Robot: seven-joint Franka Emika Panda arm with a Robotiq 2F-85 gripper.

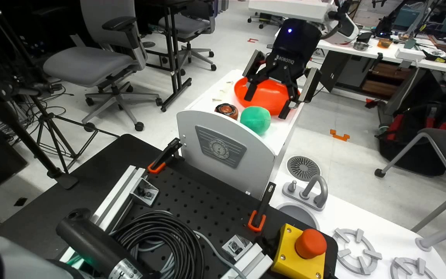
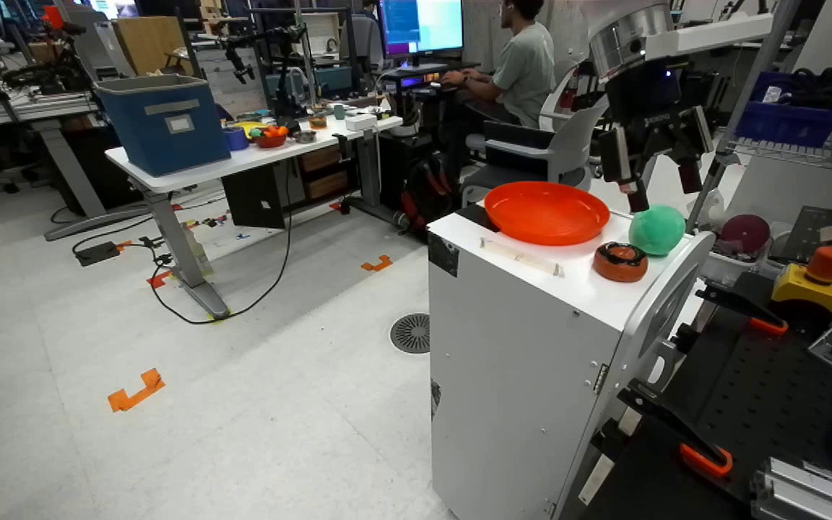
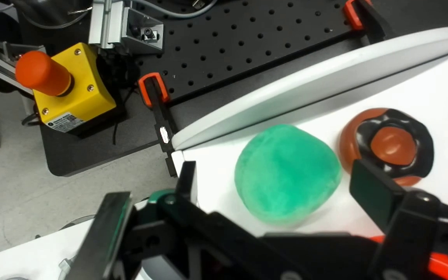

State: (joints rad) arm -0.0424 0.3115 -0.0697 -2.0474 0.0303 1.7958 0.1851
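A green ball (image 3: 286, 175), soft-looking and slightly lumpy, rests on a white cabinet top. Close beside it lies a brown toy doughnut (image 3: 393, 144) with black icing. My gripper (image 3: 278, 182) is open above the surface, its fingers spread wide on either side of the ball in the wrist view; nothing is held. In both exterior views the fingertips hang above the cabinet top, close to the green ball (image 2: 656, 230) and over the side where the orange-red plate (image 2: 546, 209) lies. Only a red sliver of that plate shows at the wrist view's lower right, mostly behind the gripper.
A curved grey end panel (image 1: 227, 143) rises beside the ball and doughnut. Past it is a black perforated board (image 1: 203, 217) with clamps, coiled cable and a yellow box with a red button (image 1: 300, 252). A toy sink with a grey faucet (image 1: 314, 192) adjoins the cabinet.
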